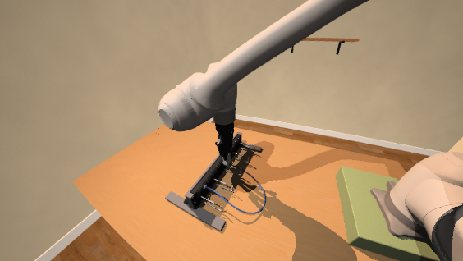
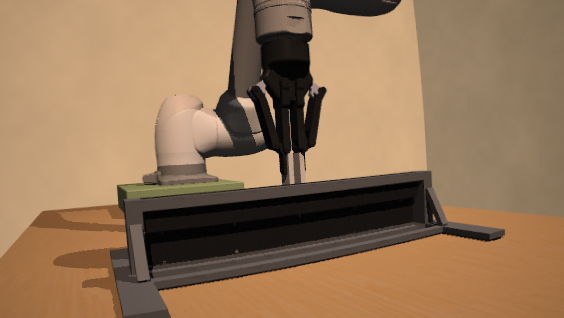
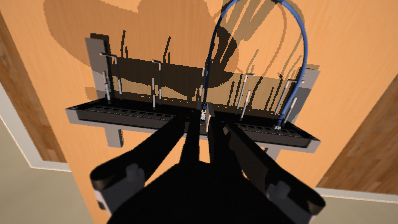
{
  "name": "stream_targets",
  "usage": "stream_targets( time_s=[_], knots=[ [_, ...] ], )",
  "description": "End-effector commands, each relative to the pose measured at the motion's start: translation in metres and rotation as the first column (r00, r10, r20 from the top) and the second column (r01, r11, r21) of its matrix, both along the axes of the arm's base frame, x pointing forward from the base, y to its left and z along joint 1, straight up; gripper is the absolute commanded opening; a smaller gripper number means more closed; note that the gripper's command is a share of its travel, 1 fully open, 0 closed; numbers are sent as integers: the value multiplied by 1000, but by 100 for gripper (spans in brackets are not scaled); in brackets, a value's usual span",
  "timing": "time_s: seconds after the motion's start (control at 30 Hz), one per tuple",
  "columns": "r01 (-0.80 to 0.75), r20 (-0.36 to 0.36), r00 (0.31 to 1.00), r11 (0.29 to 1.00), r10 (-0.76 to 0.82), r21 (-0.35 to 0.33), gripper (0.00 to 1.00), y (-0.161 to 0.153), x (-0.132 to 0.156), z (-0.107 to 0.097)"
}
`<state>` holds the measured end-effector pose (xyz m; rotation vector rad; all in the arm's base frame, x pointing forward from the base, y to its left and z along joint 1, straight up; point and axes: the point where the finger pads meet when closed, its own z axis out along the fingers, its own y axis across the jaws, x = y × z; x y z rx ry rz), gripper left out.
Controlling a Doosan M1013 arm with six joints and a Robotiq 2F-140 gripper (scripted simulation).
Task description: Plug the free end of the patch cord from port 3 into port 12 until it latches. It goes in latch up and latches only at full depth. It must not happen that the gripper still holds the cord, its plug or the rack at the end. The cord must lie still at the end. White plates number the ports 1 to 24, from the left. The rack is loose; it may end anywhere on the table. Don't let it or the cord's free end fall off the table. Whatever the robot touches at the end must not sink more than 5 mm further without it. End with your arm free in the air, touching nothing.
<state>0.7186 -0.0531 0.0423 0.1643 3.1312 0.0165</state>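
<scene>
One thin blue patch cord [image 3: 305, 55] arcs behind rack [image 3: 120, 117]; end effector [image 3: 204, 116] pinches its plug.

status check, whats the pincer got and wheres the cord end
Pincer shut on the blue patch cord free end, right at the rack port row near mid-panel. Latching not visible. Thin metal rods stand close on both sides.

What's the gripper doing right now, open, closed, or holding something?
Gripper: closed on the free end of the blue patch cord, right at the rack.
</scene>
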Motion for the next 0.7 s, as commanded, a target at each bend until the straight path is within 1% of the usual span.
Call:
stream_targets(
  time_s=[0.0,0.67],
  knots=[
    [-4,-1,1000,1000,4,0,0,1,2,1],
    [-3,-8,1000,1000,3,1,0,1,0,1]
  ],
)
